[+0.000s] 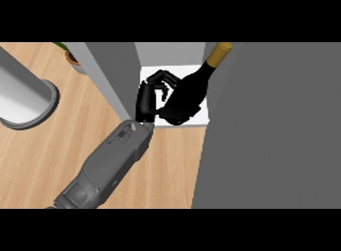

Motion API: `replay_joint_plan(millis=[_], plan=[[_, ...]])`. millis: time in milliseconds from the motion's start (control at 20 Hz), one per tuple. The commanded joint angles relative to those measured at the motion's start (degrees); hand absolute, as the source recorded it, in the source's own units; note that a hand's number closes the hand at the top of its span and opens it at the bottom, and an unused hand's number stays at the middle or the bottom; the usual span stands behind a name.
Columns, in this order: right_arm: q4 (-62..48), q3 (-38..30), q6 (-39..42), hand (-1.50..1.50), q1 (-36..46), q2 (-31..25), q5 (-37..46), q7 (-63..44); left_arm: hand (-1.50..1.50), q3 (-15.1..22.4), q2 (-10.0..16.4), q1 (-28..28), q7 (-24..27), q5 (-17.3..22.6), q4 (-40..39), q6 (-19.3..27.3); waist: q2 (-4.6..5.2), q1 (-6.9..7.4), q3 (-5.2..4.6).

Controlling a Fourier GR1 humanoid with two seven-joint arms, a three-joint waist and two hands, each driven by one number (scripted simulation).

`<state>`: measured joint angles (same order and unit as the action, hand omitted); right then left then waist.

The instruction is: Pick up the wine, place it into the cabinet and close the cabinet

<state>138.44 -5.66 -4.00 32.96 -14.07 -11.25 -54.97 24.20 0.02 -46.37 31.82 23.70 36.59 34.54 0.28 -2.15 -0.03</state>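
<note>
The left robot hand (147, 98) is reaching into the open cabinet (109, 73) from the lower left, with its grey forearm (108, 166) lying across the wooden surface (29, 162). Its black fingers (162, 78) are curling around the left side of the wine (184, 95), so the hand is grasping the bottle. Hand and bottle are both dark, so the exact line of contact is hard to see.

The wine is sitting inside the cabinet, over its white floor, near the front edge and closer to the right side. Its gold cap (218, 51) is pointing toward the top right of the view. I cannot tell if the bottle's base is already resting on the white floor.

The grey door (275, 137) is standing open at the right and is covering that whole side of the view. A big grey cylinder (14, 88) is standing near the left edge of the surface, well apart from the cabinet. A small pot (73, 59) is showing just beside the cabinet's left wall, at the far edge.
</note>
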Motion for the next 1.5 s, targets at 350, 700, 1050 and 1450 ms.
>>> replay_joint_plan(millis=[350,700,1050,1450], plan=[[4.47,1.62,0.53,-1.50,-4.44,1.73,-2.68,0.19,1.50,-5.93,-0.02,-4.81,10.17,7.94,-11.49,-4.94,0.31,-0.47,-0.01],[2.53,3.25,0.04,-1.50,-3.49,3.14,-1.49,1.54,1.50,-8.89,-0.01,-8.97,11.60,11.63,-19.19,-6.17,0.59,-1.04,-0.03],[5.22,1.34,0.47,-1.50,-3.28,1.97,-3.79,-0.54,1.50,-10.65,-0.02,-14.42,10.72,11.36,-23.48,-6.26,0.38,-1.03,-0.01],[3.40,2.41,0.27,-1.50,-0.34,2.12,-3.30,-1.14,1.50,-10.30,2.22,-18.75,9.88,8.01,-31.79,-1.22,1.08,-2.42,-0.01]])
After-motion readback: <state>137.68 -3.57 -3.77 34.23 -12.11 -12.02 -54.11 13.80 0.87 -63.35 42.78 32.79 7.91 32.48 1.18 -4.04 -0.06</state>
